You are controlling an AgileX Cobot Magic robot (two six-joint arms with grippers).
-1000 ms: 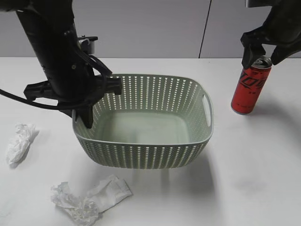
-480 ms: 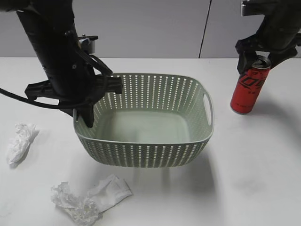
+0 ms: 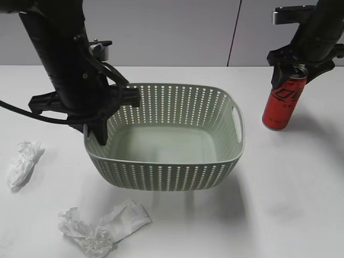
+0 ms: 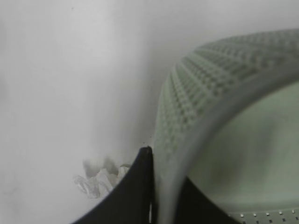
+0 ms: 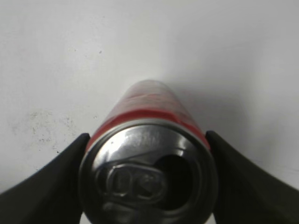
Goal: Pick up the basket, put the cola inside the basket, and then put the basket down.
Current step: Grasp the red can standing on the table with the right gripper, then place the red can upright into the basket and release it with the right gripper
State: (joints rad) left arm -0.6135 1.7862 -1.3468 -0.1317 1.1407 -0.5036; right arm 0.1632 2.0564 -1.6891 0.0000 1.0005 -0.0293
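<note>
The pale green basket hangs slightly above the white table, with its shadow under it. My left gripper is shut on the basket's left wall, one finger outside and one inside. In the left wrist view the basket wall runs between the black fingers of the left gripper. The red cola can stands at the right, near the basket's right handle hole. My right gripper grips the can's top. In the right wrist view the cola shows its silver top, with the right gripper pressing both sides.
Crumpled white paper lies at the left and another wad in front of the basket; a wad also shows in the left wrist view. A grey wall rises behind the table.
The right gripper has lowered over the can's top and closed on it. The can shifted slightly left and stands straighter. The left arm and basket have not moved.
</note>
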